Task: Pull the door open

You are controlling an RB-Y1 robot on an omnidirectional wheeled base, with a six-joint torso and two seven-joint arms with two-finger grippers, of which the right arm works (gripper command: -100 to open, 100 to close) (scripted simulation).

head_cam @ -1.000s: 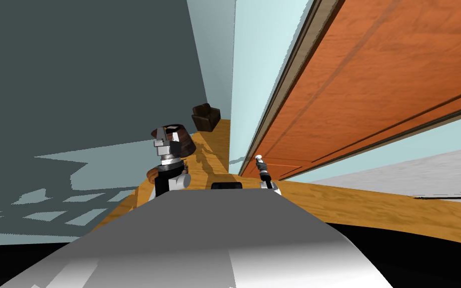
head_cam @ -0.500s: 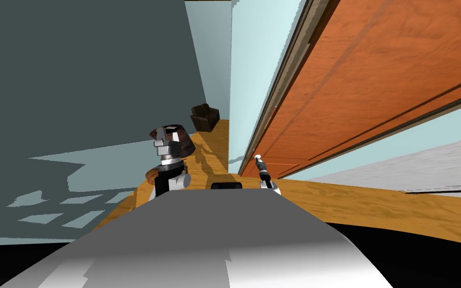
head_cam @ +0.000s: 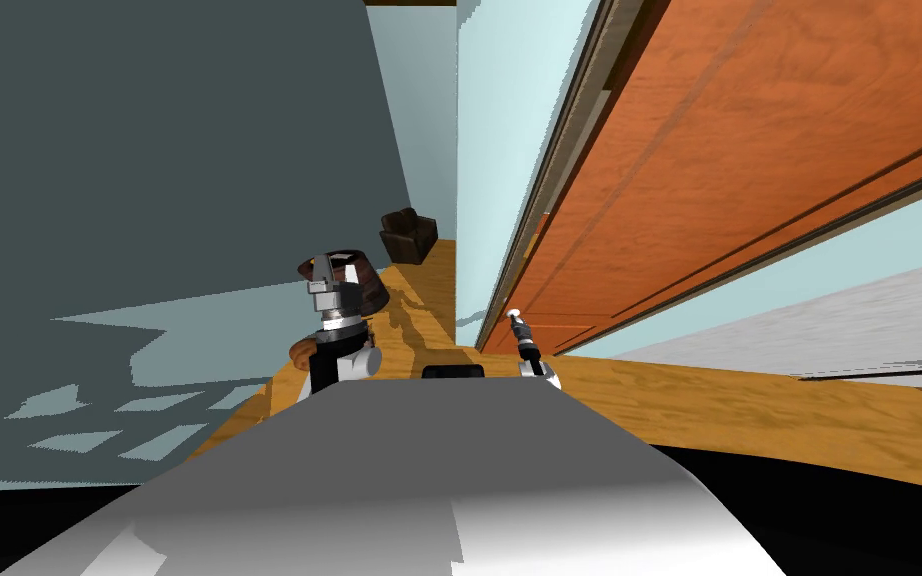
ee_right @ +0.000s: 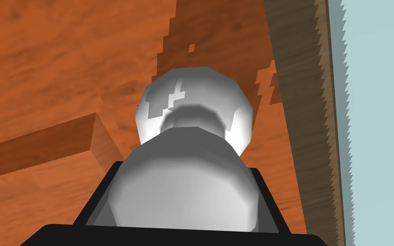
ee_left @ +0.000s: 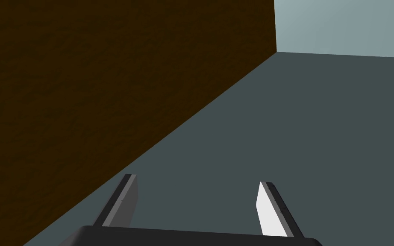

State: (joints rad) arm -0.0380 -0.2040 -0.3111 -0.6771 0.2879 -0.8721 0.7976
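Observation:
An orange wooden door runs along my right, seen close in the right wrist view. Its rounded silver knob stands off the panel, small in the head view. My right gripper is shut on the knob's near bulb, its fingers pressing both sides. The door's free edge stands a little off the brown frame. My left gripper is raised at chest height on the left, and its fingers stand open with nothing between them.
A dark brown armchair sits far down the wooden floor by the pale blue wall. A round dark brown object lies just behind my left arm. A dark grey wall closes off the left.
The door has swung slightly towards me, and a gap has opened between its edge and the frame. My right gripper stays shut on the knob. The left arm has not moved.

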